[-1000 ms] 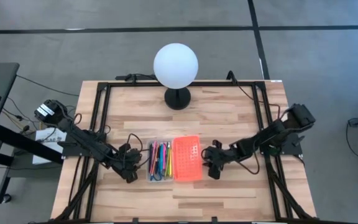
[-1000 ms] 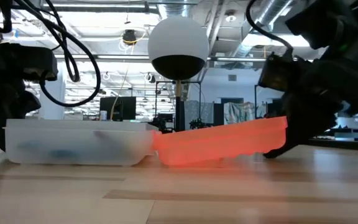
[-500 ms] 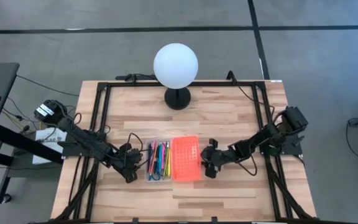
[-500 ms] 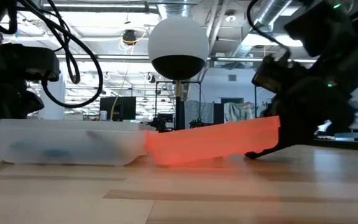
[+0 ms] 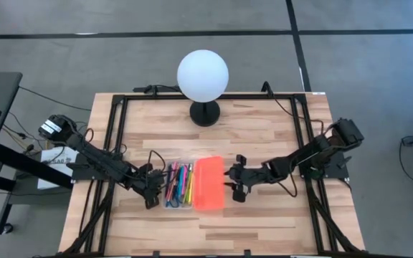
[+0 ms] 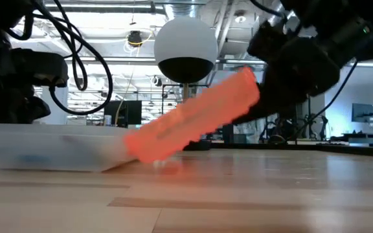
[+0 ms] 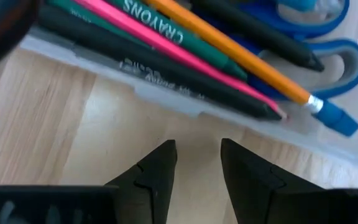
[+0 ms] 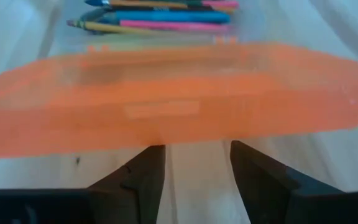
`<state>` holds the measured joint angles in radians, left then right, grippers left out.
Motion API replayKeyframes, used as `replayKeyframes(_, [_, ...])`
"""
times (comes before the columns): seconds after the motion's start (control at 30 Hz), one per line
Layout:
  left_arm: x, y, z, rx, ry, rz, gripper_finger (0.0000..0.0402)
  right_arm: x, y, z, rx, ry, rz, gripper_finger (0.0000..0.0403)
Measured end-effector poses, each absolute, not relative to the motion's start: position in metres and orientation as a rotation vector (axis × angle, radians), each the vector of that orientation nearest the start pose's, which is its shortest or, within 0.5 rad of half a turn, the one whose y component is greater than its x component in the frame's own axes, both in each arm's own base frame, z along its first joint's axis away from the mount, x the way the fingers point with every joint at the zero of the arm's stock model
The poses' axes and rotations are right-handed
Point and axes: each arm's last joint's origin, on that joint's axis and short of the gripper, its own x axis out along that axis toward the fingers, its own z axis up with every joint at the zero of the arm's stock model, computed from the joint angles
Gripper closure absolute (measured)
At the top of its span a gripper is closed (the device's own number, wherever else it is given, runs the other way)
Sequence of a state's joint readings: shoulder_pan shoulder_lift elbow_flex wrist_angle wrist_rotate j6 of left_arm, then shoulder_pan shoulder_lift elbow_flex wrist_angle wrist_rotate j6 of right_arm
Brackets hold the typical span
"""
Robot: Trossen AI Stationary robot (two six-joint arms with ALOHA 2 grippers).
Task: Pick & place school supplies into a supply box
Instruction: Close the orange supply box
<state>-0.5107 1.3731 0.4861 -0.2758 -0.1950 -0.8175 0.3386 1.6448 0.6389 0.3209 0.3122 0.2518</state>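
R gripper point(image 5: 234, 181): fingers apart, at the free edge of the orange lid point(image 5: 209, 183), which is tilted up off the table point(image 5: 264, 136); not clamped on it. L gripper point(image 5: 150, 192): fingers slightly apart, holding nothing, just beside the clear supply box point(image 5: 166, 203) wall. The box sits mid-table w/ pens point(image 7: 166, 43) and scissors point(image 7: 328, 56) inside. Expect the lid to be light, thin, flexy, slick. Push at mid-edge; brace the box, it will likely slide.

Light butcher-block wooden table point(image 5: 264, 136) with a black frame round the edges. White globe lamp point(image 5: 203, 76) standing on its dark base near the far edge. Clear supply box point(image 5: 180, 185) sitting mid-table, orange lid point(image 5: 209, 183) tilted up, probably clear of the wood.
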Motion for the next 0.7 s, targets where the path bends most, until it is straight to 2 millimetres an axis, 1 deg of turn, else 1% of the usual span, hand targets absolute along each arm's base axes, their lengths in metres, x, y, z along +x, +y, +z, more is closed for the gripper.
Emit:
replayKeyframes(0.17, [0.183,-0.094,0.119,-0.331,1.088,0.189,0.0272,0.293,0.094,0.149,-0.037,0.636,-0.024,0.0234])
replayKeyframes(0.33, [0.183,-0.093,0.117,-0.333,1.073,0.183,0.0272,0.306,0.094,0.164,-0.085,0.653,-0.008,0.0239])
replayKeyframes(0.53, [0.184,-0.093,0.117,-0.306,1.059,0.185,0.0272,0.321,0.088,0.182,-0.103,0.611,0.011,0.0244])
replayKeyframes(0.7, [0.185,-0.093,0.117,-0.275,1.028,0.19,0.0272,0.328,0.077,0.188,-0.081,0.606,0.022,0.0246])
